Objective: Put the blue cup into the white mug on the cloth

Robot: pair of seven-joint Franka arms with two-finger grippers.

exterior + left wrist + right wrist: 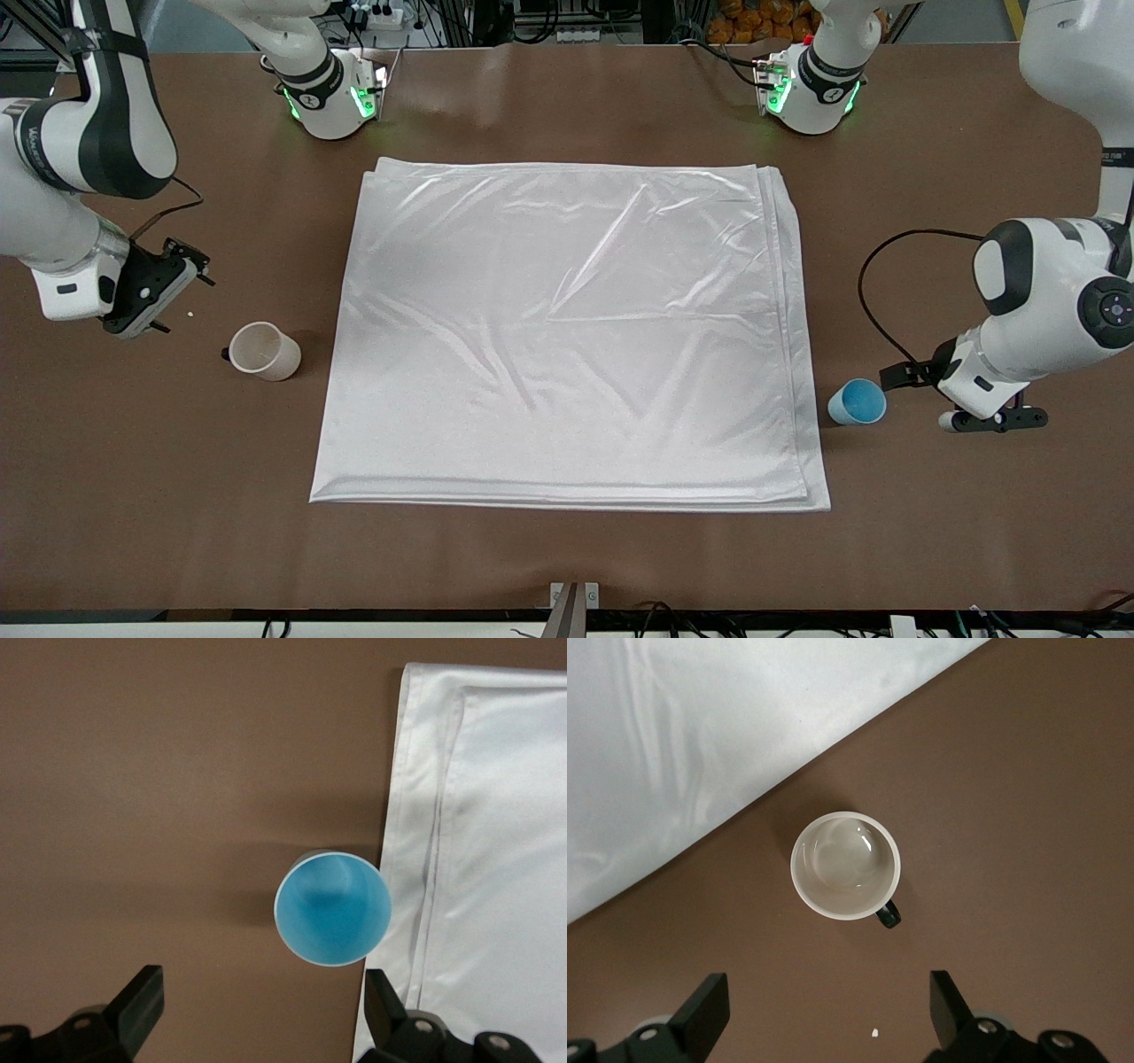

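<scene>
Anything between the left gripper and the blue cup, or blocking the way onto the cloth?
Nothing visible. The open left gripper hangs beside the blue cup, bare table between them. The cup stands against the cloth edge, and the cloth carries nothing.

So the whole thing sits on a big matte brown worktop [567, 558], looks like it's covered in smooth brown paper or a mat, with a faint crease or two toward the arms' bases. There's a tiny white crumb or speck [192, 313] lying on it near the right arm's end of the worktop; it also shows in the right wrist view [873, 1031]. At the worktop's nearest edge there's a small grey metal bracket [573, 601] sticking up in the middle, with black cables [673, 611] trailing along beside it. Above the top edge you can see some orange stuff [753, 22] stacked up, can't tell what it is.
</scene>
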